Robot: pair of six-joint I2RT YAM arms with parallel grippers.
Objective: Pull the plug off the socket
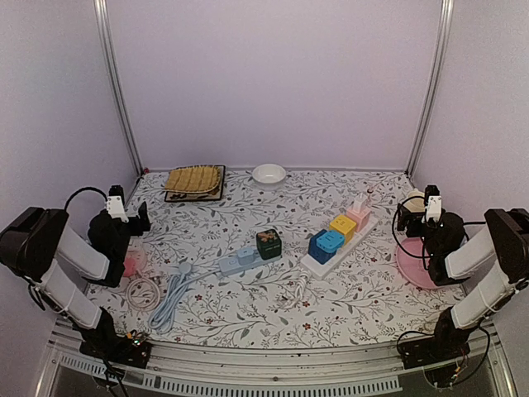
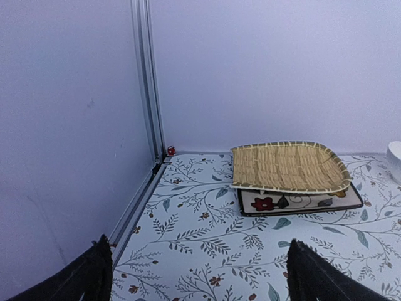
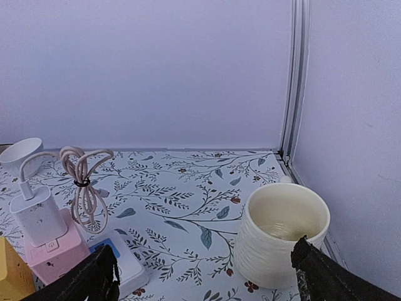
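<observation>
A white power strip (image 1: pixel 318 263) lies at centre right with a blue plug cube (image 1: pixel 326 241), a yellow cube (image 1: pixel 343 225) and a pink cube (image 1: pixel 359 215) topped by a white charger (image 3: pixel 36 215) with a bundled cable. A light blue socket block (image 1: pixel 238 260) with a dark green cube (image 1: pixel 269 244) lies at centre, and its cable runs left. My left gripper (image 1: pixel 139 217) is open and empty at the far left; its wrist view (image 2: pixel 197 251) shows the woven tray at the back. My right gripper (image 1: pixel 403 217) is open and empty at the far right (image 3: pixel 203 248), beside the strip's end (image 3: pixel 122 260).
A cream mug (image 3: pixel 285 235) stands close to my right gripper's right finger, near a pink plate (image 1: pixel 413 266). A woven tray (image 2: pixel 288 166) on a dark dish and a white bowl (image 1: pixel 269 174) sit at the back. A coiled white cable (image 1: pixel 142 291) lies front left.
</observation>
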